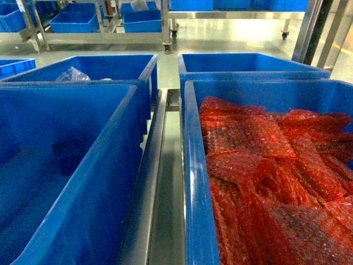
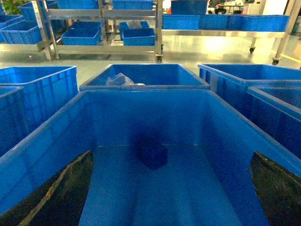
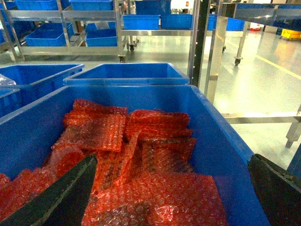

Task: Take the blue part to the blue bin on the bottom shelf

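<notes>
A dark blue part [image 2: 152, 153] lies on the floor of a large blue bin [image 2: 141, 110], near its far wall. In the head view it shows as a dark shape [image 1: 69, 154] inside the left bin [image 1: 99, 182]. My left gripper [image 2: 169, 197] hangs open over this bin, nothing between its black fingers [image 2: 56, 197], well short of the part. The bin sits beside a steel divider rail [image 1: 160, 182] of the bottom shelf. My right gripper [image 3: 169, 197] is open and empty above the neighbouring bin. Neither gripper shows in the head view.
The right bin [image 1: 194, 165] is full of red bubble wrap [image 1: 265, 182]. Two more blue bins [image 1: 110, 69] [image 1: 248, 63] stand behind; the left one holds a clear plastic bag [image 1: 71, 74]. Steel racks with blue bins [image 1: 88, 22] line the back. A steel post [image 3: 202, 42] rises at right.
</notes>
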`<state>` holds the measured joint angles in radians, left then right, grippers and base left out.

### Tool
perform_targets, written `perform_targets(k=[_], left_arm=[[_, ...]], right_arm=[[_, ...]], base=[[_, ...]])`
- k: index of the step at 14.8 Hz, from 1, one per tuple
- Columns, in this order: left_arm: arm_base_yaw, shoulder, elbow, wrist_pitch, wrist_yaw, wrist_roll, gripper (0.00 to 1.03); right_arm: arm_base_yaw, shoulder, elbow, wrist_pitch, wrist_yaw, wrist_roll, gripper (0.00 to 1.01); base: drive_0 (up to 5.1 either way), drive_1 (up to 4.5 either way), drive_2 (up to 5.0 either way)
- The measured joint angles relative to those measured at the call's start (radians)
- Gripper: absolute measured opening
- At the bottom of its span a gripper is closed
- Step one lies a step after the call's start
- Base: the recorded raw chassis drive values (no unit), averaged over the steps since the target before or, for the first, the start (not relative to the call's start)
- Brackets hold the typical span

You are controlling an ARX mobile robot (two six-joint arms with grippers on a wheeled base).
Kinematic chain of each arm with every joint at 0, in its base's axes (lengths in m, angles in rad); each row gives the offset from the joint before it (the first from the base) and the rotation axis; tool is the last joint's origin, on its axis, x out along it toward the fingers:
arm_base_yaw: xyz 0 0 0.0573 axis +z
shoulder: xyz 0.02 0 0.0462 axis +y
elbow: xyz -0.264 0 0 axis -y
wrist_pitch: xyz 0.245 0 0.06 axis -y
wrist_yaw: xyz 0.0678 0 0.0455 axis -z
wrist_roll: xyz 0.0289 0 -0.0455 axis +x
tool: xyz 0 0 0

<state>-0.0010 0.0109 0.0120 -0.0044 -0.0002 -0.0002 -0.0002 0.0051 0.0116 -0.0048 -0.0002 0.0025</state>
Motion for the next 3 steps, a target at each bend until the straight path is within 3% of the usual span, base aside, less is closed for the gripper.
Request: perform_targets(k=[3], left_arm=[[0.0,0.0,0.0,0.0,0.0,0.0,0.98]], right_arm=[[0.0,0.0,0.0,0.0,0.0,0.0,0.98]], base=[[0.0,0.0,0.0]])
